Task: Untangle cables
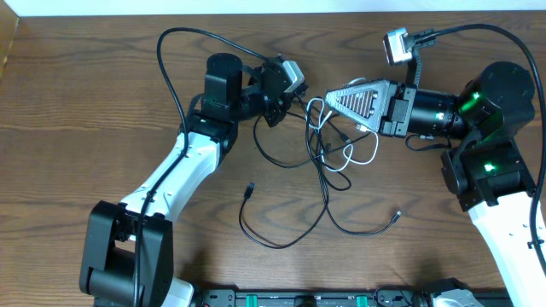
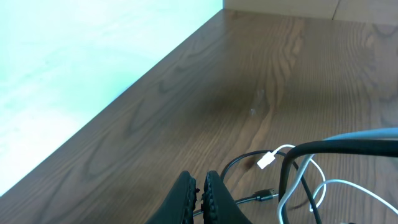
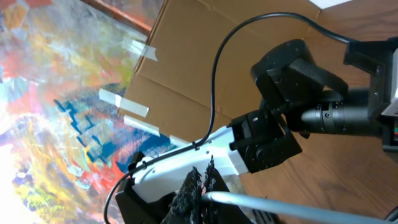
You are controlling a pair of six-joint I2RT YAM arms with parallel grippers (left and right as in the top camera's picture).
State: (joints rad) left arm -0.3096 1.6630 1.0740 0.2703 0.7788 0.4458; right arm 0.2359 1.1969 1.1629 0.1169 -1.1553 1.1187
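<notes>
Cables: left gripper [image 2: 200,190] looks pinched shut on a black cord [image 2: 249,199], and the right gripper [image 3: 200,185] is clamped on the white cord [image 3: 261,202]. The tangle [image 1: 324,166] sits mid-table between the 2 arms. Seems like the pull-apart step, so next the grippers should ease left and right. No containers anywhere.

My wood table [image 1: 85,102], seen from above: thin black cords [image 1: 281,245] sprawl across its middle, a white cord [image 1: 374,149] looped among them.
</notes>
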